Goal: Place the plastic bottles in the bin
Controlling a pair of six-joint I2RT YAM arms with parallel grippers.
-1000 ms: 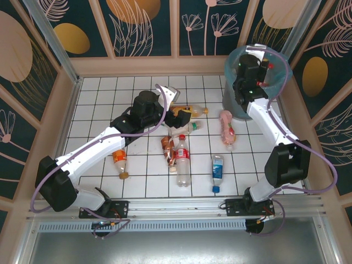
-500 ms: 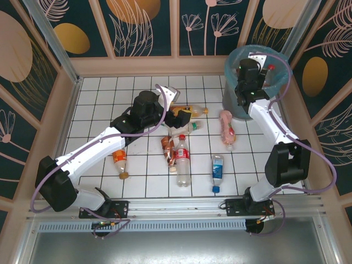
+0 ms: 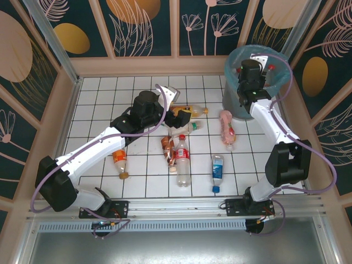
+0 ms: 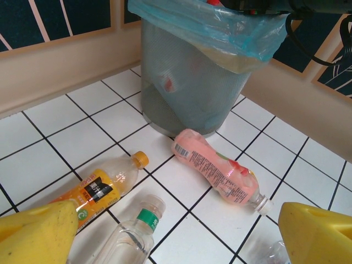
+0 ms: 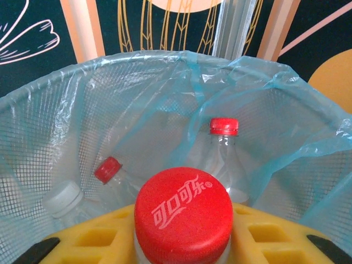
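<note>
My right gripper [image 5: 184,245] hangs over the bin [image 3: 229,70], its yellow fingers [image 5: 275,236] shut on the neck of a red-capped bottle [image 5: 184,212]. Inside the blue-lined bin [image 5: 66,121] lie two more red-capped bottles [image 5: 223,148] [image 5: 108,169] and a white-capped one [image 5: 63,199]. My left gripper [image 4: 179,239] hovers open above the floor, nothing between its fingers [image 4: 38,234]. Below it lie an orange-label bottle [image 4: 102,190], a clear bottle with a green band [image 4: 132,234] and a pink bottle [image 4: 217,170] near the bin's foot [image 4: 187,82].
More bottles lie on the white tiles: a crushed brown one [image 3: 167,148], a red-label one [image 3: 182,159], a blue-label one [image 3: 218,171] and an orange one [image 3: 120,162] by the left arm. Wooden walls [image 3: 137,65] close in the floor.
My right gripper has moved a little lower at the bin with the bottle. The left arm and the floor bottles have not moved.
</note>
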